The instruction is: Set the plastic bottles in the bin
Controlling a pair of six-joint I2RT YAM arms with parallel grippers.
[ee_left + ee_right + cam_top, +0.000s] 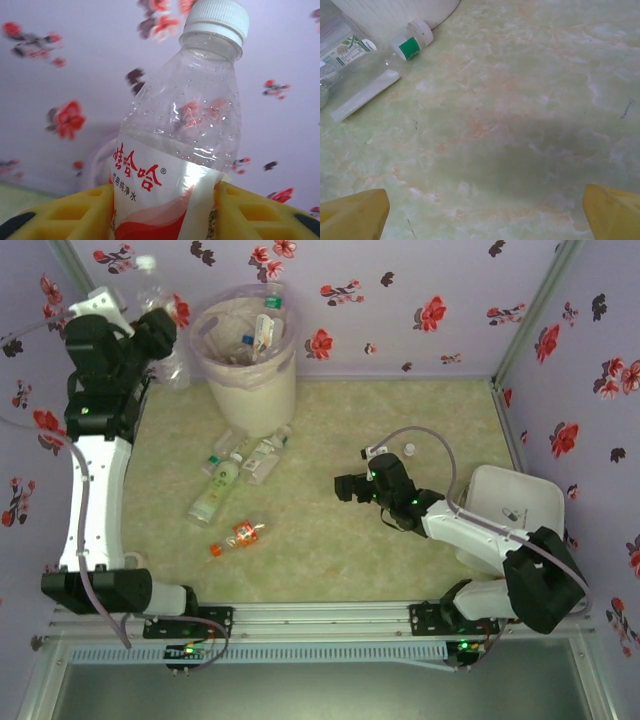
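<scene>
My left gripper (160,325) is raised at the far left, just left of the bin (245,375), and shut on a clear bottle (185,125) with a white cap and a red-white label. Its yellow fingers (75,217) press both sides of the label. The cream bin, lined with a pinkish bag, holds several bottles. More bottles lie on the floor in front of it: a green-labelled one (222,480), a crushed clear one (265,455) and a small orange one (237,534). My right gripper (345,487) hovers open and low over bare floor, right of them. A green-banded bottle (380,70) lies far ahead.
A tiny white cap (408,449) lies behind the right arm. A white box (520,505) stands at the right wall. Floral walls close in the back and both sides. The bin's base (395,12) shows at the top left of the right wrist view.
</scene>
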